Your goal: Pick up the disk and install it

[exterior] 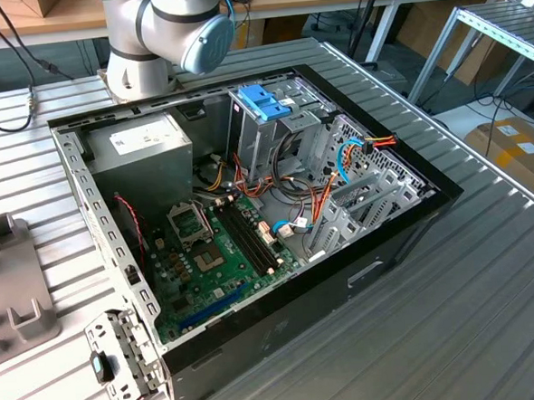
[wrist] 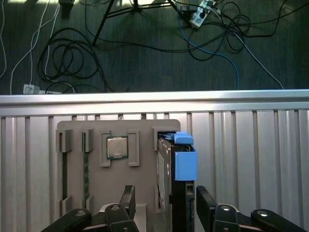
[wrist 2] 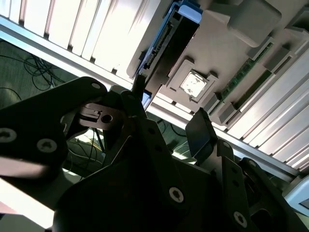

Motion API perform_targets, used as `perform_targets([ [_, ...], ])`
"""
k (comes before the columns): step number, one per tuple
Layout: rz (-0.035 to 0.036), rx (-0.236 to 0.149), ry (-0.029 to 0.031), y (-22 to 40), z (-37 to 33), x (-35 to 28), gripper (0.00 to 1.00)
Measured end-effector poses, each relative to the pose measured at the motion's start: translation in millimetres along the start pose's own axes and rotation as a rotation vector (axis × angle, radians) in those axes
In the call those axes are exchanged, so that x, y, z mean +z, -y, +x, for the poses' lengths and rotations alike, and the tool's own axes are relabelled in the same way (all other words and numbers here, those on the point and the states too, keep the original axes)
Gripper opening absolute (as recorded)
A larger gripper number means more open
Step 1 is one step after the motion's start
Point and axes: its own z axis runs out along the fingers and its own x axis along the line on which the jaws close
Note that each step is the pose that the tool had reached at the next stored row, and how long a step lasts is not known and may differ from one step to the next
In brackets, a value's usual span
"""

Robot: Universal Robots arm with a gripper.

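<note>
Jaws of the gripper [wrist: 165, 193] stood wide open and empty, straddling the disk [wrist: 179, 162], which sat on edge in the grey holder [wrist: 145, 130]. Closing off-centre, I judged, could have tipped it or jammed it in its slot.

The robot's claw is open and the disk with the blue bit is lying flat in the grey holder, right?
Not quite. In the first wrist view the disk stands on its edge in the grey holder, not flat. The gripper is open, a finger on each side of it.
</note>
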Motion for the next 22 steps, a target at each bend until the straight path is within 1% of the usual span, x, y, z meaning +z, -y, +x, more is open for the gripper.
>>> perform_targets([
  [11, 0.0000, 0.000, 0.0000, -2.5, -1.7, 3.0, 0.62],
  [14, 0.0001, 0.000, 0.0000, -3.3, -2.5, 4.7, 0.62],
  [22, 0.0000, 0.000, 0.0000, -4.0, -3.2, 7.2, 0.62],
])
